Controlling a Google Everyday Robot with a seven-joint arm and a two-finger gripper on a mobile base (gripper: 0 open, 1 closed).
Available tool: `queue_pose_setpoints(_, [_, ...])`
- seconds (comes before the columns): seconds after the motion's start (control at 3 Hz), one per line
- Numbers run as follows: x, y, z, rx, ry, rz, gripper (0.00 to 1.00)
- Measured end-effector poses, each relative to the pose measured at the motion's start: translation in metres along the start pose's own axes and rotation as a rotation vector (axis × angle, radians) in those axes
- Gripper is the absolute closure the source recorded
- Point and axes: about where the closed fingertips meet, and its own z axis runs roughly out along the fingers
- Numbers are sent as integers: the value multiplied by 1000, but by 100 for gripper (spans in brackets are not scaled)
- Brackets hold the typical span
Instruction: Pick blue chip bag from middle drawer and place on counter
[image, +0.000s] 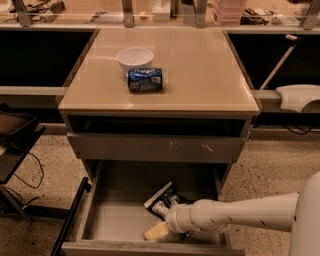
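Note:
The blue chip bag (163, 196) lies crumpled on the floor of the open middle drawer (112, 220), right of its centre. My gripper (159, 223) is down inside the drawer, right at the bag's near end, at the tip of the white arm that reaches in from the lower right. The arm's wrist covers the near part of the bag. The beige counter (205, 75) tops the cabinet above the drawer.
A white bowl (135, 57) and a blue soda can (145, 80) lying on its side sit on the counter's back left. A shut grey drawer front with pale scratches (160, 148) overhangs the open drawer. A dark cart (15, 137) stands at the left.

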Motion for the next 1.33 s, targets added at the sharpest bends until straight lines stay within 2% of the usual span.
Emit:
queue_pose_setpoints(0.33, [9,-3,13,8,38,23,0])
queue_pose_setpoints(0.67, [6,-2,11,8,38,23,0])
queue_pose_setpoints(1.0, [6,-2,11,8,38,23,19])
queue_pose_setpoints(1.33, [6,-2,11,8,38,23,42])
